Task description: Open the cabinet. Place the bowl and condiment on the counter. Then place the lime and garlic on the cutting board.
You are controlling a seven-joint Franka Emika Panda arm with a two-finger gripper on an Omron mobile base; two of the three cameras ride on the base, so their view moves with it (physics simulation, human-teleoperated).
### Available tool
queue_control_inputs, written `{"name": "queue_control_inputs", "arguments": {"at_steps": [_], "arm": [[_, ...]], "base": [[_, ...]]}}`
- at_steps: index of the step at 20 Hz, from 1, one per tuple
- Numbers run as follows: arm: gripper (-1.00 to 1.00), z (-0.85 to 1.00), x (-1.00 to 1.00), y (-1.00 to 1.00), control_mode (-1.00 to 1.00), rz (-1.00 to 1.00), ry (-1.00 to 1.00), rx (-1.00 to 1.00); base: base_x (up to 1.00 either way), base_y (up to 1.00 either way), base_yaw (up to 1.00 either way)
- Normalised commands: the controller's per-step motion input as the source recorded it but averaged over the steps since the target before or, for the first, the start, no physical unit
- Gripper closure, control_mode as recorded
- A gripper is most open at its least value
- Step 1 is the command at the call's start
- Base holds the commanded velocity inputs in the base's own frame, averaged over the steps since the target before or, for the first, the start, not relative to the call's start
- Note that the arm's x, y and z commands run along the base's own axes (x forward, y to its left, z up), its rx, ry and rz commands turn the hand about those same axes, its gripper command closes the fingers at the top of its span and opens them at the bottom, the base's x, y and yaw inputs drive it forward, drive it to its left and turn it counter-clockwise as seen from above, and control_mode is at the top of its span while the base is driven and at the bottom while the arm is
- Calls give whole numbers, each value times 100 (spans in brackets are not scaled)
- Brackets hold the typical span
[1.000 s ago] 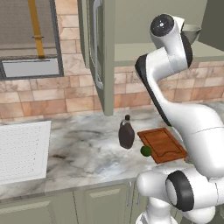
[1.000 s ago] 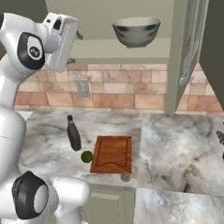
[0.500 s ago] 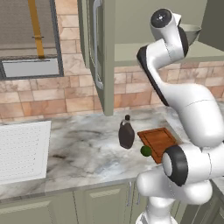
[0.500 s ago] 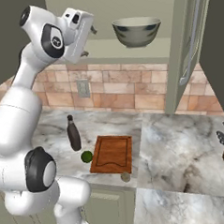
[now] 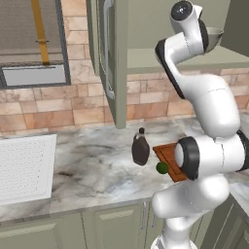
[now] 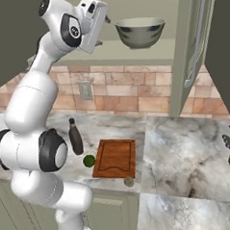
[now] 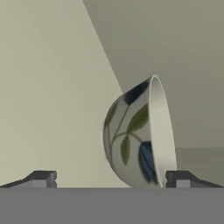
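Pincer (image 7: 107,179) jaws wide | bowl (image 7: 138,133) ahead of tips | cabinet (image 6: 190,49) open

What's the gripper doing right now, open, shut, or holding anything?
Gripper: open and empty, raised in front of the bowl in the cabinet.

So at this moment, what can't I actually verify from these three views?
- The bowl: the left base view shows just a sliver of rim behind the arm.
- The cutting board: in the left base view the robot's body covers most of it.
- The garlic: too small in the right base view to make out more than a beige lump.
- The gripper: the left base view doesn't show the fingertips.
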Motion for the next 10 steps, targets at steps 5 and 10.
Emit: {"name": "queue_control_inputs", "arguments": {"at_steps": [5,10], "arm": [[-100,0,54,-33,-100,0,1,0],[-100,-6,42,-41,-100,1,0,0]], "base": [[0,0,0],[0,0,0]]}}
